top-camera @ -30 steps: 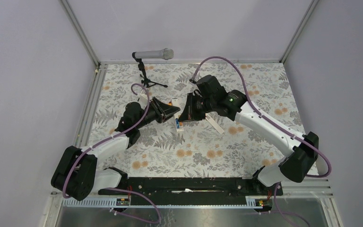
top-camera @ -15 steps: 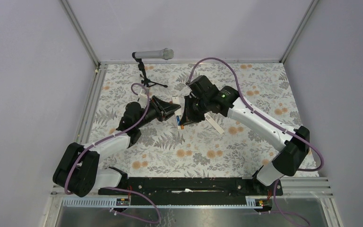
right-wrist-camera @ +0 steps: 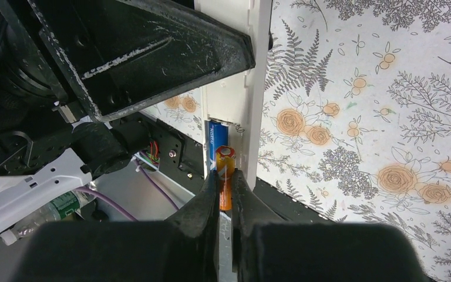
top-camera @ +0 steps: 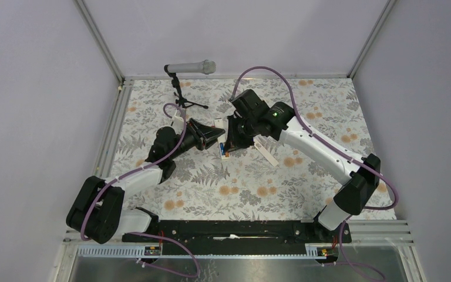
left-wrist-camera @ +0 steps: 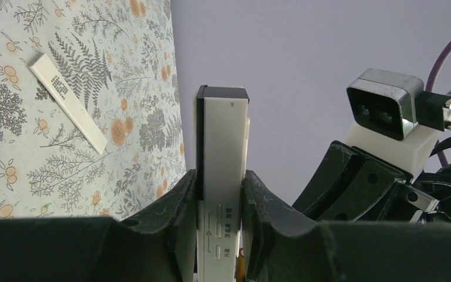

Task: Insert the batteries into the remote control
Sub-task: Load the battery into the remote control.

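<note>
My left gripper (top-camera: 215,137) is shut on the white remote control (left-wrist-camera: 223,135) and holds it above the mat, with the open battery bay turned toward the right arm. In the right wrist view the remote (right-wrist-camera: 257,70) holds the blue battery (right-wrist-camera: 212,141) in its bay. My right gripper (right-wrist-camera: 225,174) is shut on the orange battery (right-wrist-camera: 225,161), with the battery's tip at the bay beside the blue one. In the top view the right gripper (top-camera: 230,145) is right against the remote (top-camera: 224,152). The flat white back cover (top-camera: 265,154) lies on the mat; it also shows in the left wrist view (left-wrist-camera: 67,103).
A grey microphone (top-camera: 191,67) on a black tripod (top-camera: 183,100) stands at the back left of the floral mat (top-camera: 258,188). Metal rails run along the mat's left edge (top-camera: 113,129), and grey walls enclose the cell.
The right arm has turned its gripper and the orange battery a little and lowered them slightly. The left arm has hardly moved.
</note>
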